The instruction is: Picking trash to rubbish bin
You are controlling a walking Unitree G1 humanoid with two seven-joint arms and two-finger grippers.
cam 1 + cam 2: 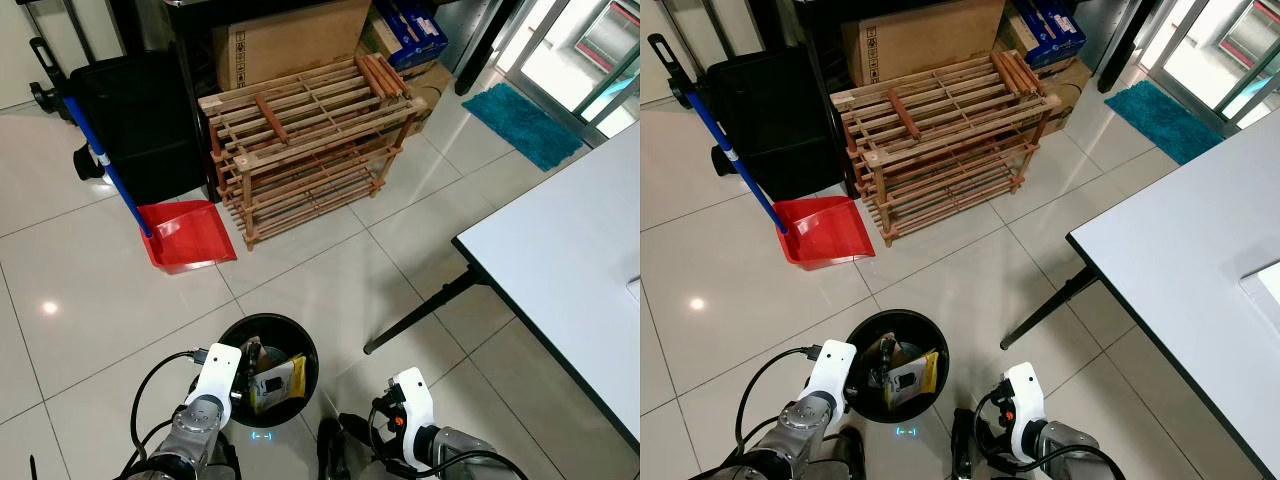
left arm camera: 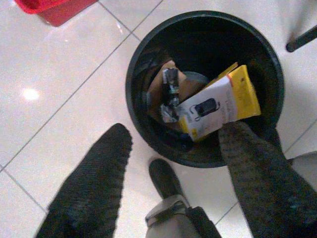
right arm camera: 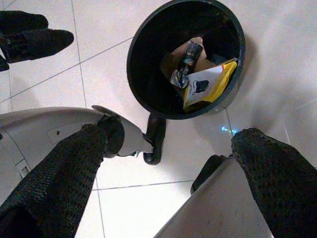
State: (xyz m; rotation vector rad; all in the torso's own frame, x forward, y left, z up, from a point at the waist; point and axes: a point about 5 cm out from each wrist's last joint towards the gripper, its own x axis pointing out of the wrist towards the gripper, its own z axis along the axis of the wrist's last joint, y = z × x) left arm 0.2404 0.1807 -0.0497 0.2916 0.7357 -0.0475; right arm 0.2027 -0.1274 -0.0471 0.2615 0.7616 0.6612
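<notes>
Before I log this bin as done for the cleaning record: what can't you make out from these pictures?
- Bottom of the rubbish bin: left wrist view, covered by the yellow-and-white packet and dark wrappers.
- Print on the packet: too small.
- Left gripper and right gripper: open, empty.
- White table: eye views, cut by the frame's edge.
- Labels on the cardboard box: too small.

Rubbish bin (image 1: 300,345): black. Packet (image 2: 223,101) inside: yellow and white. Dustpan (image 1: 185,235): red, blue handle. Rack (image 1: 310,145): brown wood. Floor (image 1: 90,300): white tiles. Mat (image 1: 525,122): teal.
</notes>
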